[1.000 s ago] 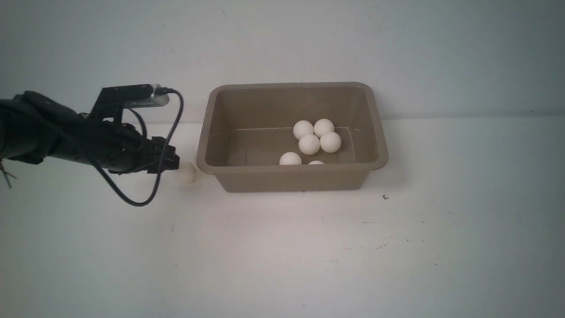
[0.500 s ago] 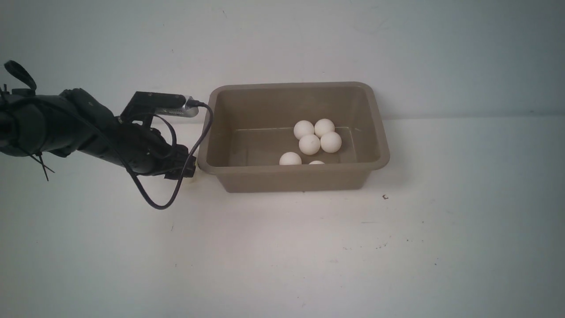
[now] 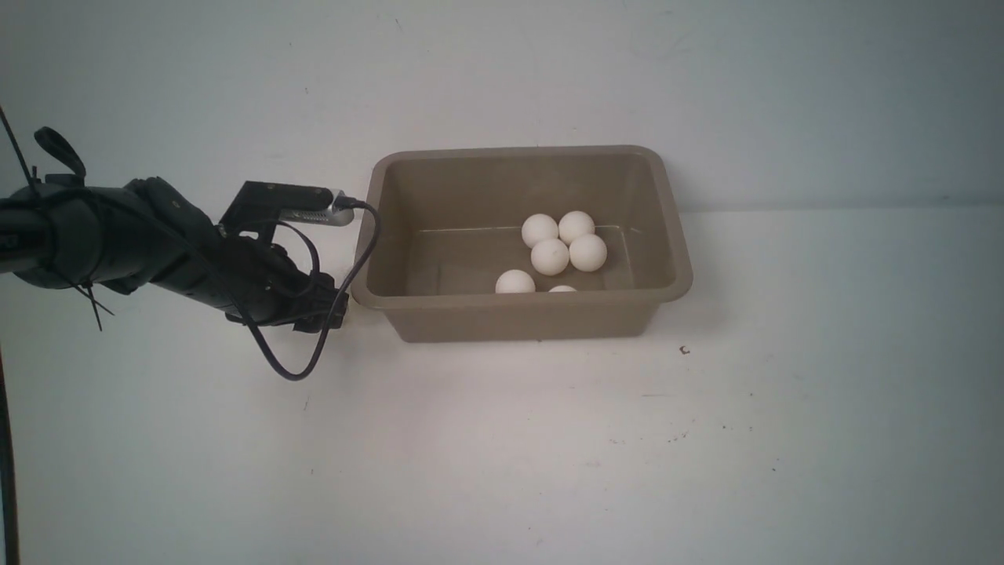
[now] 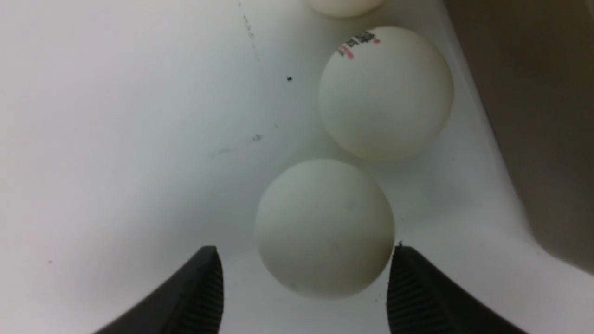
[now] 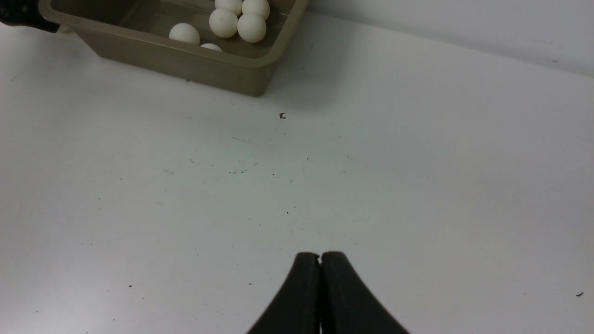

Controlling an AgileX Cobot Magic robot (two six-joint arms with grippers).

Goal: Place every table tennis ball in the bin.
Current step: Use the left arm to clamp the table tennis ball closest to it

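In the last second the left arm [image 3: 118,243] has swung in toward the bin [image 3: 518,322]. The left pincer [image 3: 336,308] now sits low over the bench [image 3: 502,439], right by the bin's left front corner. The loose ball that showed there a second ago is hidden behind the pincer from the front. The bin and its contents haven't budged.

The left wrist view clears it up: the pincer is wide open, and that ball [image 4: 325,227] sits on the bench partway between the two fingers, not gripped yet. One finger may be right against its side, can't say for sure. Just beyond is a marked ball [image 4: 385,90] with red and dark print, close to the bin's outer wall. There's also a sliver of a third ball [image 4: 343,5] at the frame edge.

Looks to me like the pick step for this ball. Next move, I'd guess: ease in so it sits deeper between the fingers, close gently, lift over the rim, let go. It's smooth and round, so a nudge could send it rolling into the marked ball.

Inside the bin, six balls [image 3: 549,256] show: four bunched toward the back, one nearer the front, and one that's just a sliver behind the front rim.

The right pincer [image 5: 320,256] is closed tight on nothing, over the bench well away from the bin.
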